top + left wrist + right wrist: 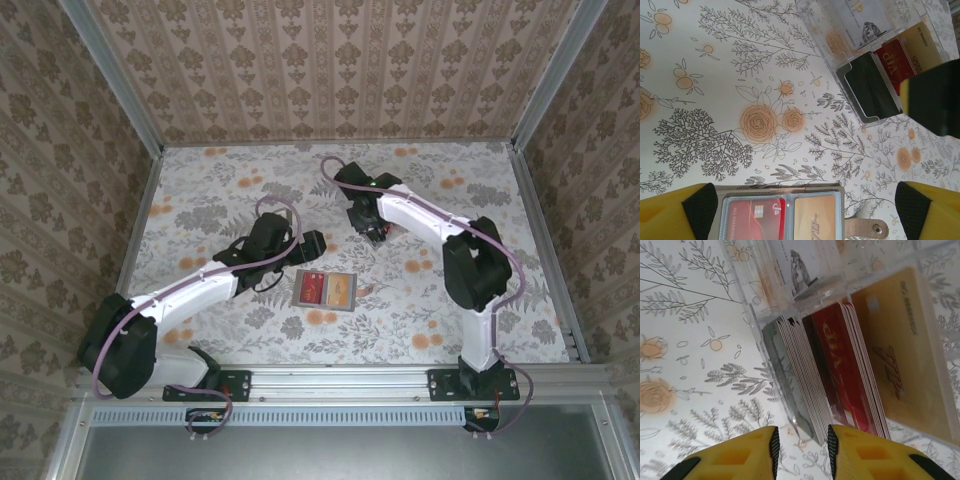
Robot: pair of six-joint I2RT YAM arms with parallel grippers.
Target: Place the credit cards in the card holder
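Two cards sit in the card holder [323, 290], which lies opened flat on the flowered table [200, 190] near the front middle: a red card [752, 218] in its left pocket and an orange-yellow card [814, 218] in its right. A tan strap [867, 229] with a snap sticks out from the holder's right edge. The left hand [805, 202] hangs just beyond the holder's far edge with its yellow fingers [675, 212] spread wide to either side, nothing between them but holder and table; from above, that left hand [312, 243] is close to the holder and not touching it. Farther back and to the right stands a clear box [760, 300] holding a stack of credit cards [840, 370] set on edge, a dark one at the front, red ones marked VIP behind it and a gold one at the back. The right hand [801, 447] hovers at the near end of that stack, its fingers [735, 457] drawn near each other with a narrow gap in which the ends of the dark cards and some table pattern show, but it grips nothing. From above, the right hand [372, 233] is well apart from the holder.
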